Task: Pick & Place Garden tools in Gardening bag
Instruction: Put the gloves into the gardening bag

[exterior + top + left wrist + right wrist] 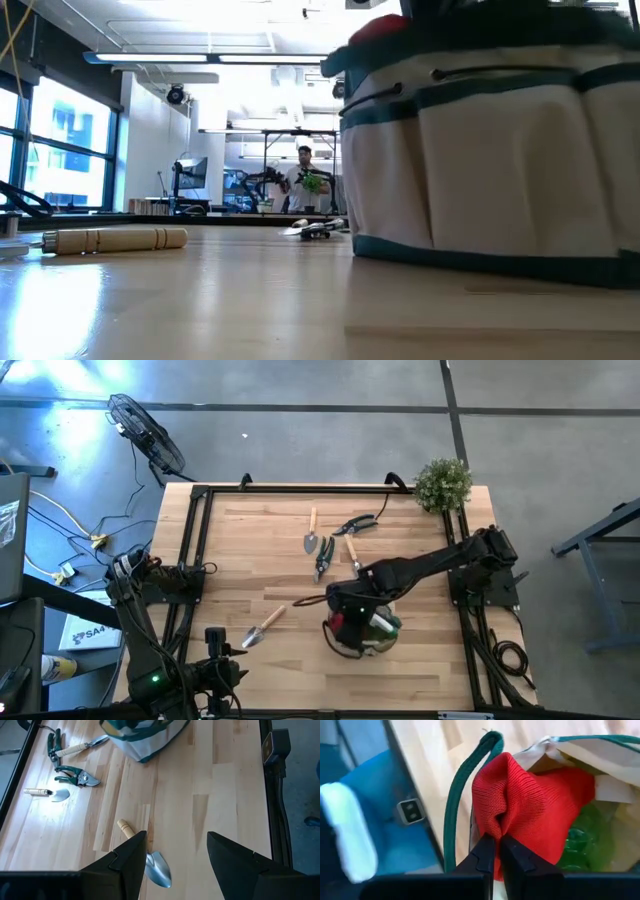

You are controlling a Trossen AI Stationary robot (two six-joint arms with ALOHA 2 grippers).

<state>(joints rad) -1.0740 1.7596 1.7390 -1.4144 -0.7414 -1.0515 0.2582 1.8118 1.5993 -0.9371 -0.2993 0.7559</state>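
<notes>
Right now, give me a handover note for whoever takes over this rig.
Right hand: shut on the red knit piece, over the bag.
Left hand: open, waiting above the near trowel.
Done: red piece and green bottle in the bag.
Left on the table: near trowel, far trowel, two pruners and a third wooden-handled tool.

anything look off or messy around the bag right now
Nothing looks spilled or broken. The gardening bag stands upright, and the right gripper is shut on a red knitted piece bunched at its mouth. Three trowels and two pruners lie scattered flat on the table; the left gripper hangs open.
</notes>
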